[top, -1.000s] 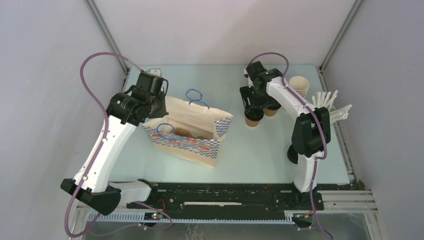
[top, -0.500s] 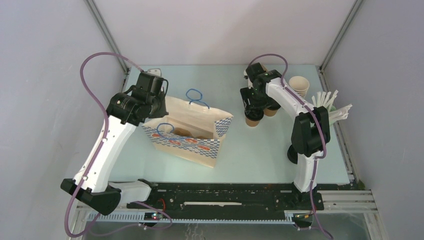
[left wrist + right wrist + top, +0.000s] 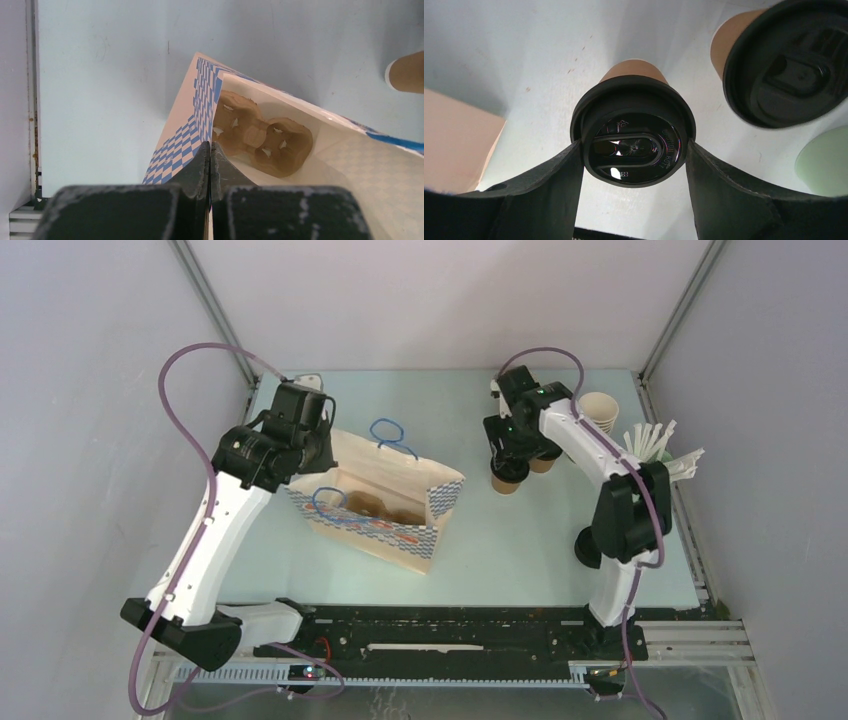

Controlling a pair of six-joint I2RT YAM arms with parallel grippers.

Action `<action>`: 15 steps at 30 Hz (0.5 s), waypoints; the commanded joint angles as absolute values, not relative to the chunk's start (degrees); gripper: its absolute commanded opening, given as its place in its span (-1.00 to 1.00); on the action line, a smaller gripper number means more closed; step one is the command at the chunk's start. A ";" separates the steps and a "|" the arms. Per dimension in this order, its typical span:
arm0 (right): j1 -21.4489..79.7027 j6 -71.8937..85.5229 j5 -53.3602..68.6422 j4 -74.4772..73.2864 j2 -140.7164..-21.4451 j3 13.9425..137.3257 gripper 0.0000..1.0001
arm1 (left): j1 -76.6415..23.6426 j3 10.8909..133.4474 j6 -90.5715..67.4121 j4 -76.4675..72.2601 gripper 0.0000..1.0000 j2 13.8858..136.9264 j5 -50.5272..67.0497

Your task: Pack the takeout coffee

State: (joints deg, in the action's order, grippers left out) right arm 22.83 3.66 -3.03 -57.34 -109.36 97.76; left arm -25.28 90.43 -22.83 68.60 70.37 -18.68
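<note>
Takeout coffee stands as two lidded cups on the table, right of the paper bag [image 3: 385, 532] and well apart from it: the near cup [image 3: 631, 80] and, just beside it, the second cup [image 3: 789, 65]. Neither cup is in the bag yet. The main risk lies in where the grip sits. The right gripper [image 3: 634, 152] brackets the near cup at the level of its black lid [image 3: 634, 125], not its paper wall, so a lift from there could pull the lid off and leave or spill the cup. The second cup is close enough for the outer finger to knock it during a lift. At the bag, a cup carried low could catch the rim, or miss a well of the cardboard carrier [image 3: 260, 140] lying inside. The right gripper's jaws stand wide apart, one finger on each side of the lid, with their edges at its rim. The wrist view does not settle whether they are clamping the lid or only meeting it. The left gripper [image 3: 210, 155] has its jaws together, pinched on the bag's upper edge and holding the mouth open
</note>
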 commanded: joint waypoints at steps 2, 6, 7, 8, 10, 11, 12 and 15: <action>23.00 2.10 3.81 -55.19 -93.32 95.68 -0.04 | -25.33 92.68 -20.77 62.83 -1.00 67.25 -19.10; 23.74 2.74 10.69 -51.60 -80.94 93.56 -0.07 | -25.40 91.77 -20.21 58.89 -1.00 65.13 -19.42; 24.12 2.68 12.62 -50.92 -78.11 93.26 -0.08 | -25.40 91.19 -20.21 57.55 -1.00 64.36 -18.94; 24.80 2.28 15.16 -50.26 -75.62 92.96 -0.12 | -25.40 90.42 -20.09 56.11 -1.00 63.68 -18.37; 27.26 0.41 18.15 -49.91 -71.82 93.48 -0.17 | -25.40 89.57 -19.95 55.56 -1.00 63.22 -17.56; 29.43 -0.66 18.63 -50.22 -70.45 94.30 -0.19 | -25.40 89.46 -19.95 55.90 -1.00 63.32 -17.37; 31.86 -2.26 18.60 -50.65 -69.58 95.36 -0.21 | -25.40 89.28 -20.01 56.23 -1.00 63.36 -17.05; 40.32 -3.96 17.04 -51.59 -68.74 99.90 -0.27 | -25.41 87.96 -20.21 56.04 -1.00 62.63 -15.89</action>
